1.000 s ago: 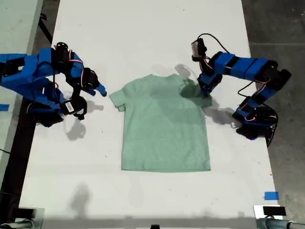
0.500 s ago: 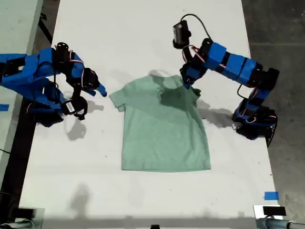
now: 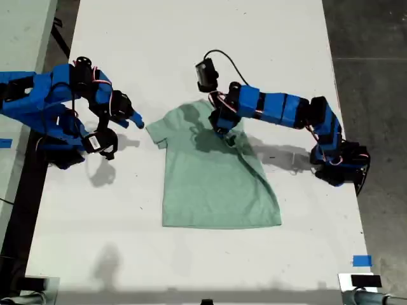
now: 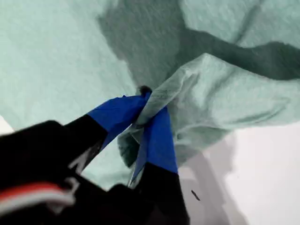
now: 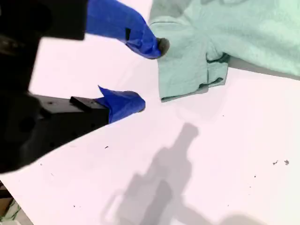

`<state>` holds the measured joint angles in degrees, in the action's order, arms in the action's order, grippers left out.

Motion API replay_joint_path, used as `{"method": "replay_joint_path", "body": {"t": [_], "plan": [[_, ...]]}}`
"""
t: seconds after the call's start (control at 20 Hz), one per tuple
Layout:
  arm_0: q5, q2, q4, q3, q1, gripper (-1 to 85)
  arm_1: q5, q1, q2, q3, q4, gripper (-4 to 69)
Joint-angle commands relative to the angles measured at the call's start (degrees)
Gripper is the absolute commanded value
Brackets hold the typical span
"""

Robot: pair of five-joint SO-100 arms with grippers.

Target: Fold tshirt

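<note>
The pale mint-green tshirt [image 3: 216, 187] lies on the white table [image 3: 191, 38], collar toward the far edge. My first gripper [image 3: 220, 129] reaches in from the exterior view's right and hangs over the shirt's upper middle. In the first wrist view it [image 4: 147, 108] is shut on a bunched fold of the tshirt [image 4: 56, 61]. That side's sleeve and shoulder are pulled across the chest, leaving a slanted edge. My second gripper [image 3: 131, 119] is at the exterior view's left, open and empty; its fingertips [image 5: 140, 75] sit just short of the other sleeve [image 5: 187, 61].
Blue tape [image 3: 361, 260] marks the table near the exterior view's lower right. A second pale table [image 3: 22, 32] stands at the exterior view's left, and dark floor [image 3: 369, 38] lies beyond the exterior view's right edge. Both arm bases sit on the table's sides.
My first gripper has swept toward the exterior view's left, dragging the gripped sleeve and shoulder over the shirt's chest. The second arm has not moved.
</note>
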<state>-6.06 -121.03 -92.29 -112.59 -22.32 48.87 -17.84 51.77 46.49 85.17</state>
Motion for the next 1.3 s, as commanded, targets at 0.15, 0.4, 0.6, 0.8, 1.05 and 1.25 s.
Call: {"method": "replay_joint_path", "body": {"t": [0.15, 0.4, 0.6, 0.8, 1.05, 1.25], "plan": [[0.7, -0.1, 1.4, 2.2, 1.4, 22.5, -1.8, 3.4, 3.7, -7.7, -4.4, 29.9], [0.3, 1.5, 1.8, 2.2, 0.0, 21.2, -1.7, 1.1, 19.1, -6.9, 7.8, 26.8], [-1.8, 3.8, 1.7, 1.8, -2.5, 23.3, 1.2, 0.1, 31.8, 2.4, 9.8, 23.7], [-5.9, 7.9, 4.0, 1.6, -6.2, 25.2, 2.0, -0.2, 40.3, 14.1, 9.9, 22.8], [-12.9, 12.2, 11.9, -1.2, -13.5, 25.3, 0.3, 0.0, 52.2, 27.7, 9.9, 24.2], [-15.5, 23.7, 18.8, -2.2, -17.0, 25.8, -0.5, 0.3, 57.0, 32.3, 9.9, 24.2]]}}
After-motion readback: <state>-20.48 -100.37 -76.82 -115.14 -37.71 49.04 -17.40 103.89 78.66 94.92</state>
